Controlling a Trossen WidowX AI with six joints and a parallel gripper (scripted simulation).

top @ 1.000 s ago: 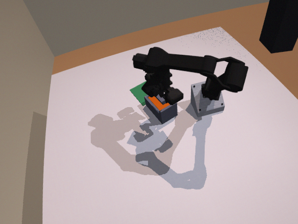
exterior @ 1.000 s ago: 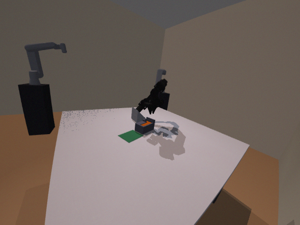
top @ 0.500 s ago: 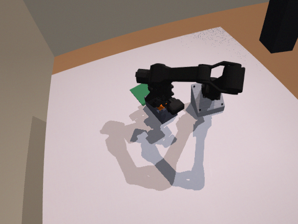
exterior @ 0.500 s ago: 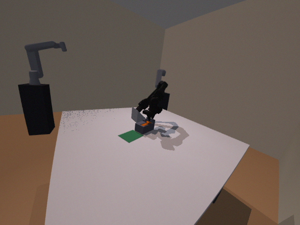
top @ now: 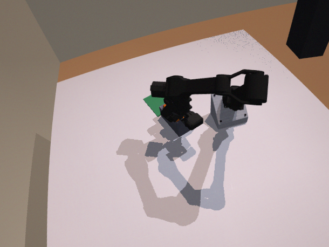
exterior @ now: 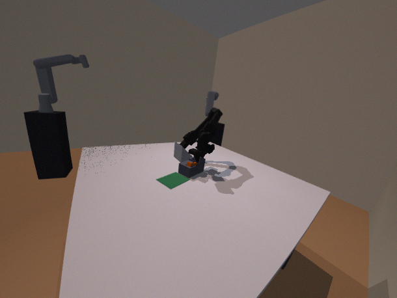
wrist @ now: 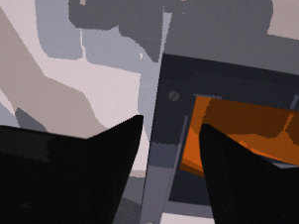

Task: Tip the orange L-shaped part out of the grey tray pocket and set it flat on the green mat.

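The orange L-shaped part (top: 165, 105) (exterior: 189, 164) (wrist: 191, 154) is in the grey tray (top: 179, 129) (exterior: 189, 170) (wrist: 162, 124). Its end toward the mat looks tipped up above the rim in the exterior view; a side face shows in the wrist view. My gripper (wrist: 171, 126) is partly open, with nothing between its fingers. In the wrist view its right fingertip overlaps the part and its left one is outside the tray edge. Contact with the part is hidden. The green mat (top: 153, 103) (exterior: 172, 181) lies beside the tray and holds nothing in the exterior view.
The arm's grey base plate (top: 232, 118) (exterior: 181, 153) stands close to the tray, on the side away from the mat. The arm hangs over the tray and hides much of it in the top view. A black pedestal (top: 307, 29) (exterior: 49, 146) stands beyond the white table.
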